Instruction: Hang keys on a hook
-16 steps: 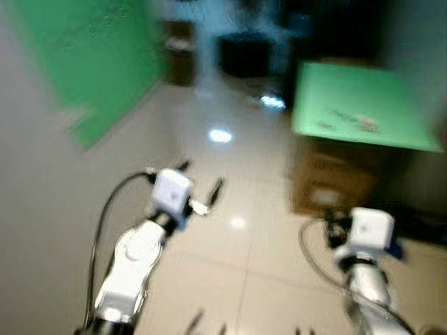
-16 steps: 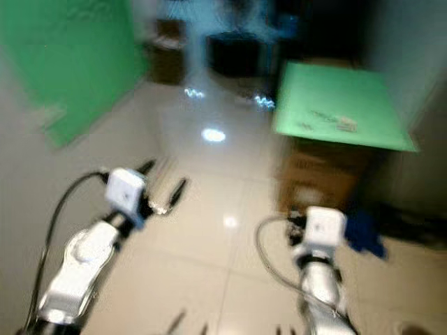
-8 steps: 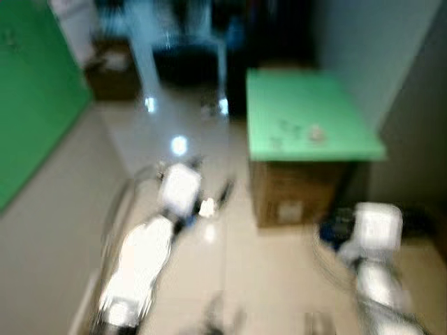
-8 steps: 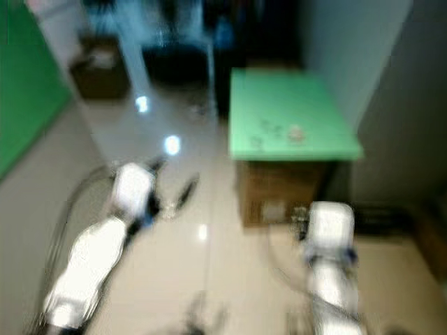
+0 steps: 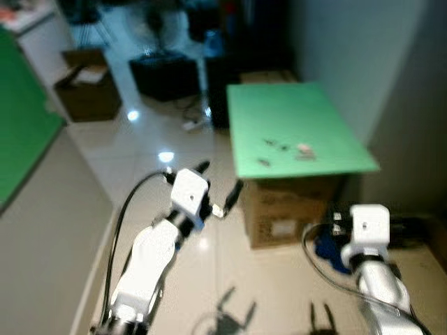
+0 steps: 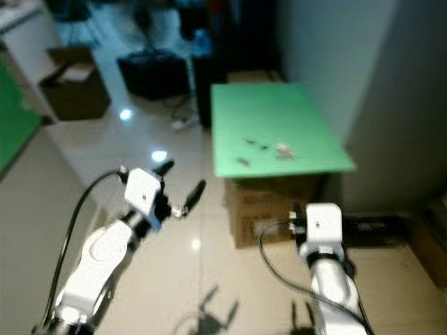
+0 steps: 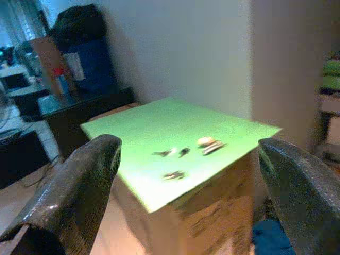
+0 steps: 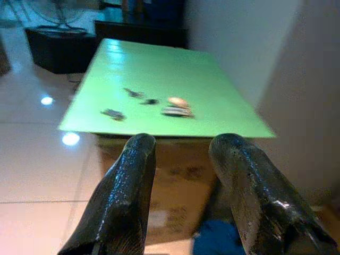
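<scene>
The keys (image 8: 175, 106) are seen as a few small dark and pale bits scattered near the front edge of the green board (image 5: 293, 125), which lies on top of a cardboard box (image 5: 286, 209) right of centre in the head views. They are blurred and too small for single keys or a ring to be told apart. They are judged to be light, hard and loose, likely to slide on the smooth board and to dangle once lifted; a pinch at the ring or the thickest cluster is advised.

The left gripper (image 5: 220, 187) is held forward at mid-frame, well short of the board, its fingers spread wide. The right gripper (image 8: 180, 154) is aimed at the box's near edge, fingers a little apart, nothing between them. No hook can be made out.
</scene>
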Motion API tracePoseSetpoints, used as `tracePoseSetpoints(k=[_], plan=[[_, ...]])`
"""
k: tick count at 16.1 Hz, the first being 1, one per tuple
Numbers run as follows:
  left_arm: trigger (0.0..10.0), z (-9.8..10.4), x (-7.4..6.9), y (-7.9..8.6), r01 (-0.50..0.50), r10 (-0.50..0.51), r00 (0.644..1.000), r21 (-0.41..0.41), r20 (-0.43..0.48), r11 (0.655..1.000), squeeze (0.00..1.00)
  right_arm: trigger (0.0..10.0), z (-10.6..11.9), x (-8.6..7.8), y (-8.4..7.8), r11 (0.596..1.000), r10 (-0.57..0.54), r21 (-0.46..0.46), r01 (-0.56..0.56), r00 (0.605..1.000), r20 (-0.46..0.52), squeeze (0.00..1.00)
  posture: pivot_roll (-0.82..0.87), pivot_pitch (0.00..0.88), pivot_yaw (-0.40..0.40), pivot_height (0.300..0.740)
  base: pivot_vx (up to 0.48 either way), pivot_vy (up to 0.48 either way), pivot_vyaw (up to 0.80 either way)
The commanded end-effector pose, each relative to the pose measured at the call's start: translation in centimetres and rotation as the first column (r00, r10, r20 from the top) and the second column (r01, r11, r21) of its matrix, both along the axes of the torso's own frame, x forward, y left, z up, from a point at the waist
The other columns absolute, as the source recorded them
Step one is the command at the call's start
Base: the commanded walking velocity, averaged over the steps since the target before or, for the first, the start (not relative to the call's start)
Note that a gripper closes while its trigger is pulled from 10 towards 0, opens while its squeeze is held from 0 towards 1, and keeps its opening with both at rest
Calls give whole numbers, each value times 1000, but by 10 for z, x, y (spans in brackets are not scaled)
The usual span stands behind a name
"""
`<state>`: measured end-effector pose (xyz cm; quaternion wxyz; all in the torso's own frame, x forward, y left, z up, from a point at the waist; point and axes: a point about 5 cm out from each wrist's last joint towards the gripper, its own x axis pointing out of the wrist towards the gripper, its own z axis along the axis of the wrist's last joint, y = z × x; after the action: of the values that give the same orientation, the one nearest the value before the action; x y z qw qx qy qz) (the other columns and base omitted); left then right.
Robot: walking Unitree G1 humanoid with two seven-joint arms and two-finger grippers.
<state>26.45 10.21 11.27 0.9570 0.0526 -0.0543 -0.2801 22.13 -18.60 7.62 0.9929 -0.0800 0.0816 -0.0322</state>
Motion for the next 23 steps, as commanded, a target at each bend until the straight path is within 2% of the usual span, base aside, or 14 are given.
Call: tracePoseSetpoints(k=[1, 5, 7, 9, 11, 13, 16, 18, 23], plan=[[10000, 3, 3, 4, -6, 6, 1000, 12, 13, 1000, 0, 10000, 3, 2, 2, 1000, 13, 9, -13, 1000, 15, 0, -96, 0, 65, 740, 439, 0, 0], [10000, 3, 3, 5, -14, 13, 1000, 16, 12, 1000, 0, 10000, 2, 4, 8, 998, 48, 26, -49, 999, 13, 0, -91, 0, 63, 740, 438, 0, 0], [10000, 2, 3, 5, -17, 17, 1000, 16, 10, 1000, 0, 10000, 0, 4, 10, 996, 80, -46, -80, 997, -3, 0, -91, 0, 63, 740, 439, 0, 0], [10000, 2, 3, 6, -20, 19, 1000, 15, 10, 1000, 0, 10000, -1, 4, 10, 994, 94, -59, -95, 995, -15, 0, -86, 0, 58, 740, 437, 0, 0], [10000, 2, 3, 5, -20, 20, 1000, 15, 10, 1000, 0, 10000, -3, 4, 9, 994, 92, -59, -94, 995, -24, 0, -84, 0, 55, 740, 437, 0, 297], [10000, 2, 3, 5, -19, 19, 1000, 15, 10, 1000, 0, 10000, -5, 4, 7, 999, 46, -18, -46, 999, -25, 0, -84, 0, 55, 740, 439, 0, 0], [10000, 2, 2, 5, -9, 9, 1000, 20, 7, 1000, 0, 10000, -6, 3, 9, 997, 76, -17, -77, 996, -42, 0, -86, 0, 59, 740, 439, 0, 0], [10000, 1, 2, 5, -5, 5, 1000, 22, 6, 1000, 0, 10000, -14, -4, 13, 996, 72, 52, -68, 995, -73, 0, -85, 0, 65, 740, 437, 0, -800], [10000, -1, 0, 5, 8, -8, 1000, 32, -3, 999, 0, 10000, -17, -11, 17, 995, 92, 48, -88, 992, -90, 0, -87, 0, 65, 740, 438, 0, -800]])
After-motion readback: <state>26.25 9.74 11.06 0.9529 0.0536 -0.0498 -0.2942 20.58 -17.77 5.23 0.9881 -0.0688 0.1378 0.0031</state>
